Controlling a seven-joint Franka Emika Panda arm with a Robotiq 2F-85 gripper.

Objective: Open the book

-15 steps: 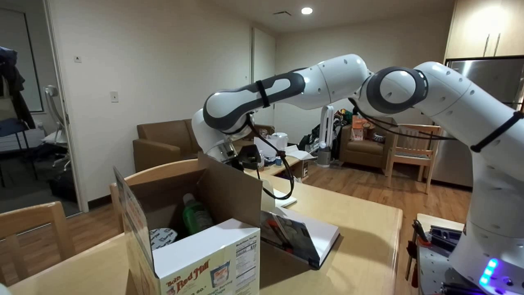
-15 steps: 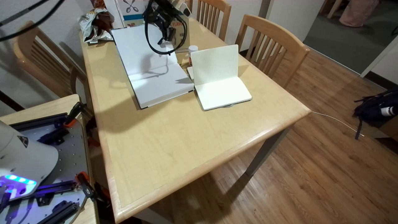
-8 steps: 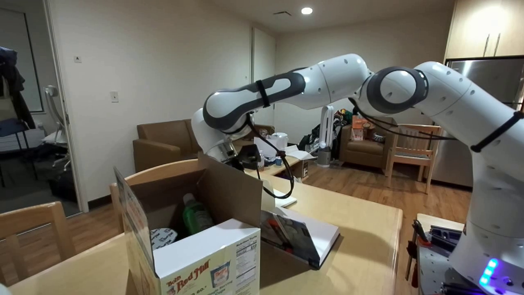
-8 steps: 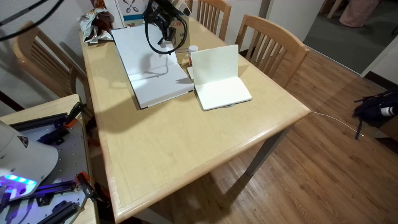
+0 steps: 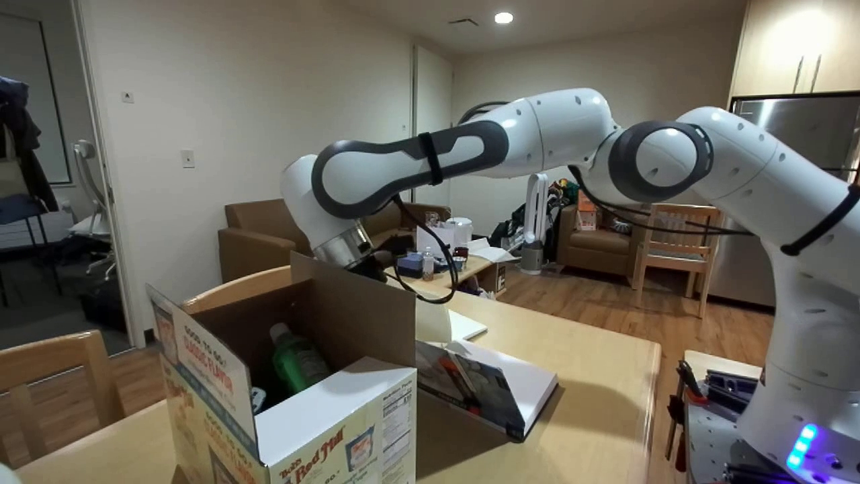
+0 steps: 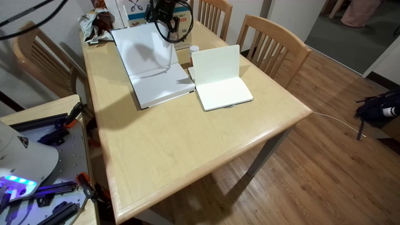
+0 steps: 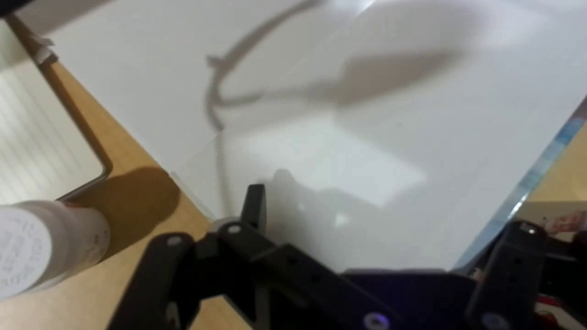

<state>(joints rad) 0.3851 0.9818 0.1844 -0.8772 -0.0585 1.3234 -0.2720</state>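
book (image 6: 153, 70) open on the wooden table (image 6: 168, 140), toward eleven o'clock in an exterior view, white pages (image 6: 165, 83) upward, cover (image 6: 142, 47) tilted up at the twelve o'clock side, dark illustrated face (image 5: 487, 390) toward the cardboard box (image 5: 336, 410). gripper (image 7: 390, 213) at the raised cover's one o'clock corner in an exterior view, fingers (image 7: 256, 206) spread well apart, the cover's white inside showing between them in the wrist view; cannot tell whether touching the blue edge (image 7: 545, 161). robot arm (image 5: 564, 128) arched high in an exterior view, white base (image 5: 803, 396) at four o'clock, blue lights (image 5: 801, 445) lit. notebook (image 6: 222, 90) just beside the book at three o'clock in an exterior view, open, one side tilted up. white-capped bottle (image 6: 194, 51) near the notebook's ten o'clock corner. cardboard box between the book's twelve and one o'clock, top open, green bottle (image 5: 299, 363) tilted inside. crumpled bag (image 6: 97, 25) at the book's ten o'clock; wooden chair (image 6: 276, 29) at the table's two o'clock.
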